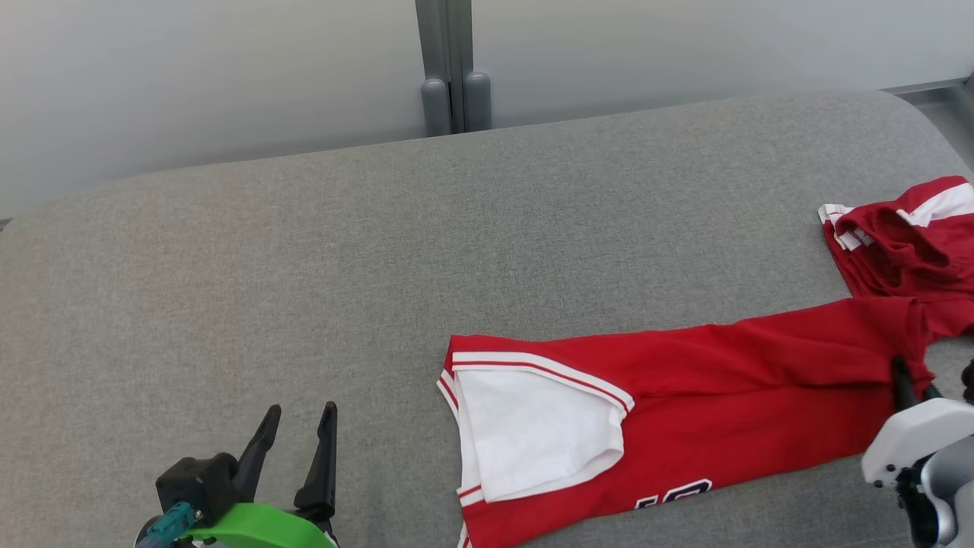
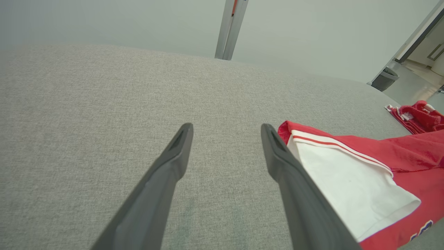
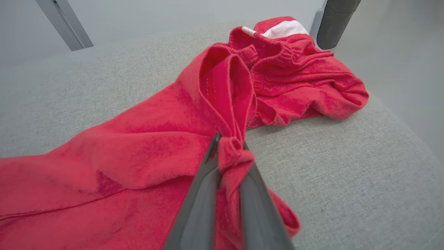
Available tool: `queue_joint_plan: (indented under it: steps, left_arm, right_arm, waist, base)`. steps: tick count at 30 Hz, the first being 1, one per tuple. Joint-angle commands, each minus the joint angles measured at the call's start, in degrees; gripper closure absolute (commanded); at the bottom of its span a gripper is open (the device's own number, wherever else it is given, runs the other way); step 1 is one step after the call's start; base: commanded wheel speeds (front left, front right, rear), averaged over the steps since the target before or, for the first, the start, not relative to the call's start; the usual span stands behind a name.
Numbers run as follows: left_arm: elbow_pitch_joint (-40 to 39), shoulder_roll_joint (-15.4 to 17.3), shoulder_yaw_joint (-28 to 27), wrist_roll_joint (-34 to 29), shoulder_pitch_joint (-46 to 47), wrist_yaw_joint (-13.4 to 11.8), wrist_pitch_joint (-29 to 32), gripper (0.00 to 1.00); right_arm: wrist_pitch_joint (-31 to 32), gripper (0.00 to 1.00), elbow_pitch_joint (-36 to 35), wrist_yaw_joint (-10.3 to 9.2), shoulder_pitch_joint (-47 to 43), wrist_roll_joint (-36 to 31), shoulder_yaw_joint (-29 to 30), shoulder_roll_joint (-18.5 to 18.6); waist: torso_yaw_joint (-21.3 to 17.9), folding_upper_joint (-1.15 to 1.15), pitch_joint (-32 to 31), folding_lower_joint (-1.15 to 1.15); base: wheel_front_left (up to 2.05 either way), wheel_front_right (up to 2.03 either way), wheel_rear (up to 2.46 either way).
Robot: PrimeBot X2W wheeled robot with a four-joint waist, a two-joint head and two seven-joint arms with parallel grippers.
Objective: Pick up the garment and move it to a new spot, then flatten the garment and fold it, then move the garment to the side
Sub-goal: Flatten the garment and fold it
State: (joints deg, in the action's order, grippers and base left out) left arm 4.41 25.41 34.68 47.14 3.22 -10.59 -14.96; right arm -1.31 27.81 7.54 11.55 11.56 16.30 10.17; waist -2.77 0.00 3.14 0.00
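Right hand (image 3: 229, 143) pinches a fold of the garment (image 3: 131, 149).

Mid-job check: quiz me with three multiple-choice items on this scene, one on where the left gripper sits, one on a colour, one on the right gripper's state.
1. Where is the left gripper relative to the red garment?
A. Over the bare grey fabric surface to its left, apart from it
B. On its white part
C. Beyond it, by the wall

2. What colour is the panel at the garment's left end?
A. Blue
B. White
C. Yellow

3. How is the right gripper?
A. Open, above the cloth
B. Open, on bare fabric surface
C. Shut on a fold of the garment

Answers:
1 A: the head view shows its fingers over bare surface, clear of the cloth.
2 B: the panel is white inside red-and-white trim.
3 C: the right wrist view shows red cloth pinched between its fingers.
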Motion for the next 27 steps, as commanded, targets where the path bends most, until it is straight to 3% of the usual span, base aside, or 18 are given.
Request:
queue_joint_plan:
  steps: [1, 8, 16, 21, 27]
  left_arm:
    - [0.36, -0.31, -0.30, -0.46, -0.39, 0.22, -0.24, 0.00]
    - [1.16, -1.23, -0.73, -1.01, -0.15, 0.92, -0.25, 0.00]
    - [1.69, -1.61, -1.59, -1.56, -0.33, 1.46, -0.22, 0.00]
    - [2.06, -1.99, -1.71, -1.87, -0.15, 1.87, -0.22, 0.00]
    - [2.82, -2.94, -1.48, -2.22, 0.67, 2.47, -0.22, 0.00]
  right_arm:
    - [0.95, 1.00, -0.97, -0.12, -1.12, 1.32, -0.94, -1.06]
    - [5.55, 1.00, -8.66, -0.11, -3.12, 8.97, -10.51, -5.24]
    - [8.14, 1.00, -16.20, -0.11, -4.12, 18.08, -24.28, -7.04]
    - [5.80, 1.00, -15.64, -0.10, -2.97, 25.99, -34.13, -7.13]
    - [1.93, 1.00, -10.76, -0.09, 1.24, 30.60, -43.97, -7.14]
  waist:
    - [-0.22, 0.00, -0.33, 0.00]
    - [-0.06, 0.00, -0.73, 0.00]
    - [1.00, 0.00, -0.72, 0.00]
    - [2.11, 0.00, -0.59, 0.00]
    - [3.39, 0.00, -0.50, 0.00]
  base:
    - [0.00, 0.00, 0.00]
    - [0.00, 0.00, 0.00]
    - [0.00, 0.00, 0.00]
    - [0.00, 0.00, 0.00]
    - [0.00, 0.00, 0.00]
